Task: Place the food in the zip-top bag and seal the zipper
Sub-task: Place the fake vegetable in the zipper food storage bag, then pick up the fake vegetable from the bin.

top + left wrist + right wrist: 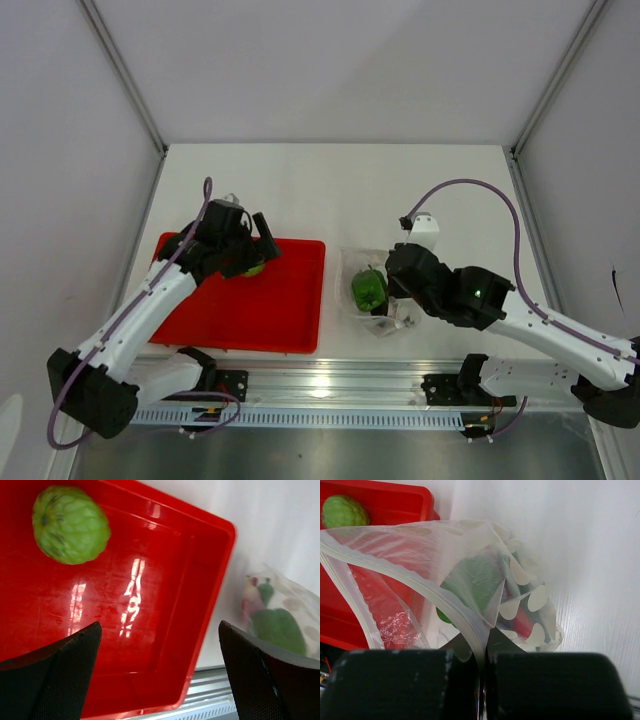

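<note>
— Where's the food, and what are you holding?
— My left fingers (55, 680) gape wide; a round bumpy green toy vegetable (70, 524) lies ahead-left of them in the red plastic tray (165, 580). My right fingers (410, 685) pinch the rim of the clear crinkly zip-top bag (395, 545); green pieces (475, 580) sit inside, just beyond.

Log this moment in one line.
left gripper open over red tray | right gripper shut on bag edge, mouth open | round green vegetable in tray | green vegetables in bag
</note>
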`<state>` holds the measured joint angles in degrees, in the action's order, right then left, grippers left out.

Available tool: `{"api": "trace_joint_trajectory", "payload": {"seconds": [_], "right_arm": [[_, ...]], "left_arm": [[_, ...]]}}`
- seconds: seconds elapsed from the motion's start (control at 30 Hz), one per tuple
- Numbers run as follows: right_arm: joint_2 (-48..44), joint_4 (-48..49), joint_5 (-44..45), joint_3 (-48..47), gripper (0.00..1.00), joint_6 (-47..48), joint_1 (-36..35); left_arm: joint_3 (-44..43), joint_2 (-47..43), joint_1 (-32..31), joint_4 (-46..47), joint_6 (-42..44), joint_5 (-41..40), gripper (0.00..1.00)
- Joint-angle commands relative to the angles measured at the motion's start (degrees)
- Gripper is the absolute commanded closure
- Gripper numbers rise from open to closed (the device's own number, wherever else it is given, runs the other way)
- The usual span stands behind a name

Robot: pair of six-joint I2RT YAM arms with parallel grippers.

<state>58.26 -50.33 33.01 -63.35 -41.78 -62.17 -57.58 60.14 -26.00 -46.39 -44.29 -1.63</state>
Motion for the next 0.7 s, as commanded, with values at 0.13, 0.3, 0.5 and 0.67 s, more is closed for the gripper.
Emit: {"api": "trace_joint_trajectory", "payload": {"seconds": [0.13,0.3,0.5,0.67], "right_arm": [[-1.75,-0.38,1.26,-0.98,1.0,-0.76,-0.05],[-2.8,-1.27,1.61,-0.9,1.0,-1.29,-0.05],[-2.8,-1.44,1.53,-0.72,1.0,-1.46,-0.05],[-2.62,-1.27,1.35,-0.98,1.0,-1.29,-0.05]], "left_arm": [[1.77,8.76,4.81,3.41,2.19,1.89,0.0],[0.28,14.12,5.96,3.94,1.84,-2.85,0.0],[0.54,16.67,7.8,5.96,0.7,-5.57,0.01],[-1.57,20.89,7.89,4.29,0.79,-10.14,0.01]]}}
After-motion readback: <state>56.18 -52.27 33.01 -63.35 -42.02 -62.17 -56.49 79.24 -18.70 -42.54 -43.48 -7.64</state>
